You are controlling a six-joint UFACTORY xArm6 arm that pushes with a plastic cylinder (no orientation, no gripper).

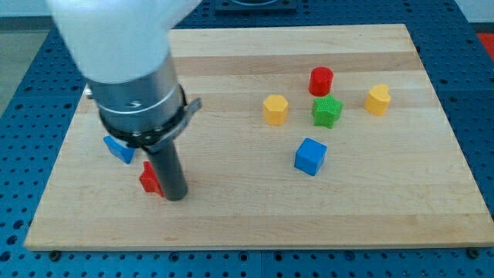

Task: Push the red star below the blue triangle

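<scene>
No fingers here, just my tip (177,197) of a dark rod, touching the small red star block (150,179) on its left. Blue triangle block (119,148) sits up-left of tip, on the pale wooden surface (231,208).

A pale wooden counter (247,224) with visible plank grain lies on a blue perforated surface (23,100) that shows on the left, right and near sides. Lighting is even and bright.
</scene>
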